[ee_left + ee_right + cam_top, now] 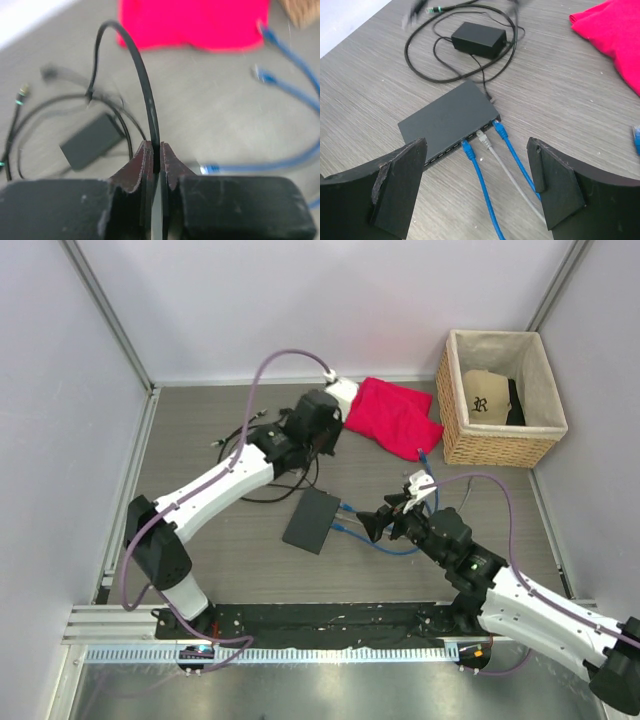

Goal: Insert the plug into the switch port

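The switch [312,520] is a flat dark box lying mid-table. Along its right edge [447,122] two blue plugs [469,149] and a grey plug [483,140] sit in sockets. My right gripper [476,145] hovers open just in front of those sockets [375,517], with nothing between its fingers. My left gripper [156,157] is shut on a thin black cord [145,85] that arcs up from its jaws. It hangs left of the red cloth [312,445]. A loose blue plug [261,74] lies on the table at the cloth's front edge. I cannot tell which plug the task means.
A black power brick [479,37] with looped black cords lies beyond the switch. A red cloth [395,415] lies at the back. A wicker basket [455,430] holding a cap stands at the back right. Blue cables [400,545] run from the switch towards the right arm.
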